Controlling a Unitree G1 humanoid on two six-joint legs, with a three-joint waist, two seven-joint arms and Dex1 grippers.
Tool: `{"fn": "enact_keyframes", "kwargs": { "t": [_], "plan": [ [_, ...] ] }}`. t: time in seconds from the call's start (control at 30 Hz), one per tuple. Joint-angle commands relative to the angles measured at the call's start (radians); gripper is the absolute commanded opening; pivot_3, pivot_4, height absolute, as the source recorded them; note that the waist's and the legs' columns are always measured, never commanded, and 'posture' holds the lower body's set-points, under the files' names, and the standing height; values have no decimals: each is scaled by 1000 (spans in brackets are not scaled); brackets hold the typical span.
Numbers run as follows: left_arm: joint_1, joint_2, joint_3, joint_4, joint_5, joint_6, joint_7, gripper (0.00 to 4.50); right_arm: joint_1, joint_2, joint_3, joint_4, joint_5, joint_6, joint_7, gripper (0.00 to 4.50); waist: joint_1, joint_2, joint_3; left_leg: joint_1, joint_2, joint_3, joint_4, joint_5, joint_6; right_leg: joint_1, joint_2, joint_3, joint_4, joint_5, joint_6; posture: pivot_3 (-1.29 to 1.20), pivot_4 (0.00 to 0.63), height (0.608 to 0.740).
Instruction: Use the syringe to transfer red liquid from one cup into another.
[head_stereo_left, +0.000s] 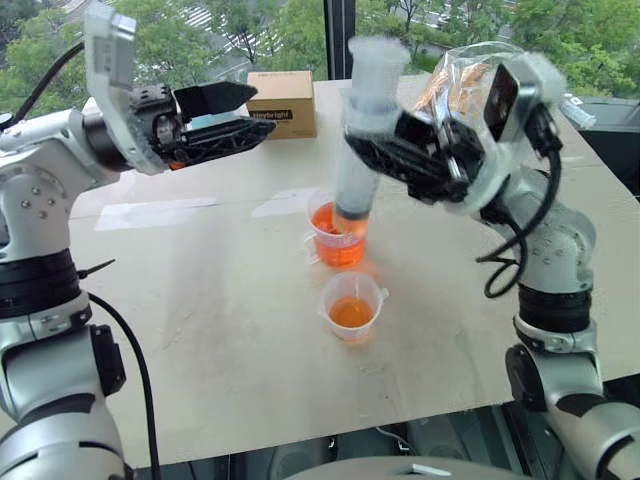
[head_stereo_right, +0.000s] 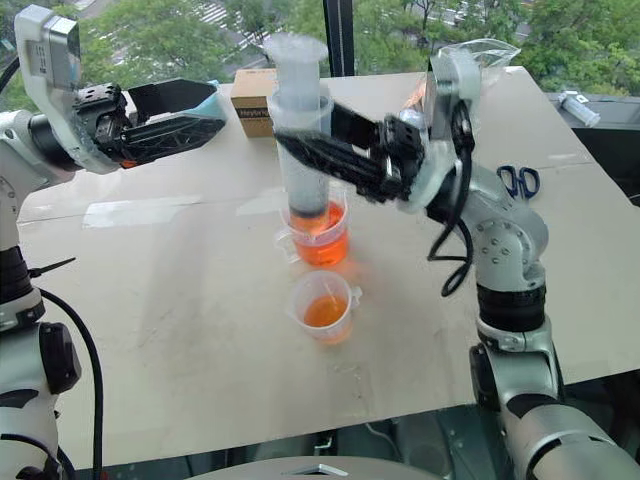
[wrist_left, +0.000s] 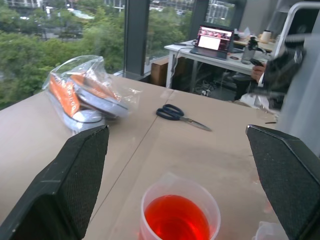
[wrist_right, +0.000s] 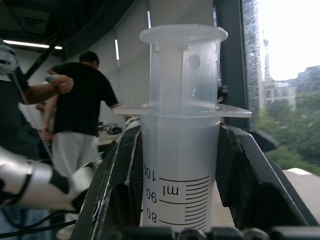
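A big clear syringe (head_stereo_left: 362, 140) stands nearly upright over the table (head_stereo_left: 200, 330), its plunger pushed most of the way down. My right gripper (head_stereo_right: 300, 150) is shut on its barrel, with black fingers (wrist_right: 120, 190) on both sides. The syringe's lower end is in the air, clear of the far cup (head_stereo_left: 340, 238), which holds red liquid. A smaller near cup (head_stereo_left: 352, 308) with less red liquid stands just in front of it. My left gripper (head_stereo_left: 225, 115) hangs open and empty up to the left, pointing toward the cups; its wrist view looks down on the far cup (wrist_left: 180, 215).
A cardboard box (head_stereo_left: 282, 103) sits at the back of the table. A plastic bag (wrist_left: 85, 95) of orange items and scissors (wrist_left: 182, 116) lie at the right rear. A person (wrist_right: 82, 115) stands in the room behind.
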Motion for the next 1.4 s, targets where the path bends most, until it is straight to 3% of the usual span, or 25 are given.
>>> {"fn": "enact_keyframes", "kwargs": {
  "t": [0.03, 0.27, 0.6, 1.23, 1.33, 1.4],
  "plan": [
    [-51, 16, 4, -27, -58, 16, -54, 4451, 39, -14, 32, -95, 82, 53, 13, 1605, -2, 0, 0, 0, 0, 0, 0, 0, 0, 0, 0, 0, 0, 0, 0, 0, 150, 740],
    [-88, 5, -46, -106, -148, 82, -105, 4451, 112, -9, 104, -121, -7, -11, 28, 1605, -4, 0, 0, 0, 0, 0, 0, 0, 0, 0, 1, 1, 0, 0, 0, 0, 150, 740],
    [-165, -77, -49, -212, -333, 180, -30, 4451, 158, 0, 171, -70, -164, -146, 78, 1605, -2, 0, 0, 0, 0, 0, 1, 0, 0, 0, 0, 1, 0, 0, 0, 0, 150, 740],
    [-64, -22, -147, -254, -246, 139, -101, 4451, 150, 29, 184, -32, -217, -199, 99, 1605, -2, 0, 0, 1, 0, 0, 2, 0, 0, 0, 1, 1, -1, 0, 0, 0, 150, 740],
    [-65, -26, -156, -247, -237, 129, -110, 3644, 152, 26, 181, -36, -216, -199, 97, 1605, -2, 0, 0, 1, 0, 0, 2, 0, 0, 0, 1, 1, -1, 0, 0, 0, 150, 740],
    [-67, -31, -158, -244, -238, 128, -116, 2728, 154, 23, 178, -41, -214, -198, 95, 1605, -2, 0, 0, 1, 0, 0, 2, 0, 0, 0, 1, 1, -1, 0, 0, 0, 150, 740]
  ]
}}
